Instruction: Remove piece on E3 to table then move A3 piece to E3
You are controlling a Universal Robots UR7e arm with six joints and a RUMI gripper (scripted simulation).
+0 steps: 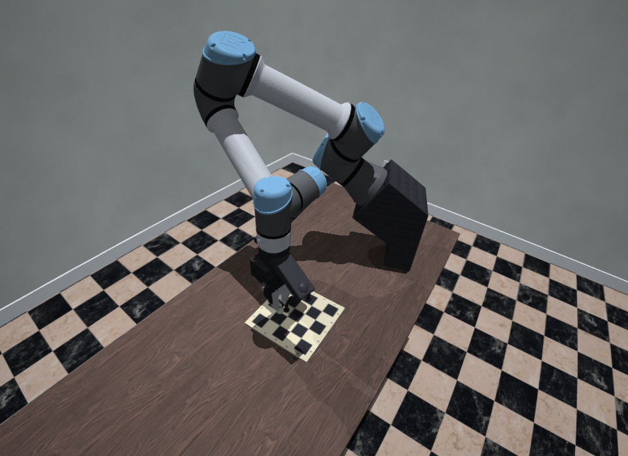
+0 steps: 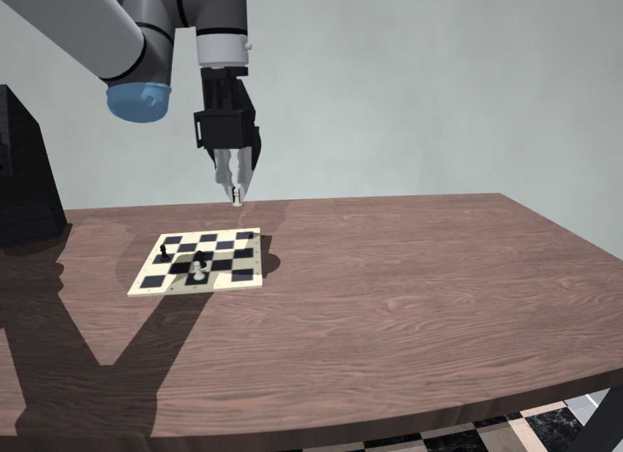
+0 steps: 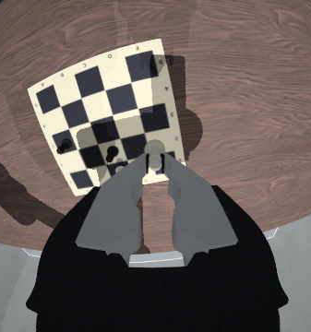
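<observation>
- One white piece (image 2: 198,272) (image 3: 120,169) stands upright on C1, nearest the exterior viewpoint.
- Black piece (image 2: 200,257) (image 3: 112,152): upright on C2, directly behind.
- Second black piece (image 2: 163,253) (image 3: 64,146): upright on A3, the square it is to leave.
- Gripper (image 1: 279,303) (image 2: 237,196) (image 3: 154,155): pinching the E3 piece (image 2: 237,199) (image 3: 154,148), white and upright, raised above board (image 1: 307,330) (image 2: 221,246) (image 3: 95,99) and surface (image 1: 177,365) (image 2: 402,286) (image 3: 247,92).

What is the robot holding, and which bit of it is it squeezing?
A small white chess piece, pinched between the tips of the black-and-grey end effector by its upper part, with the round base below the tips.
</observation>
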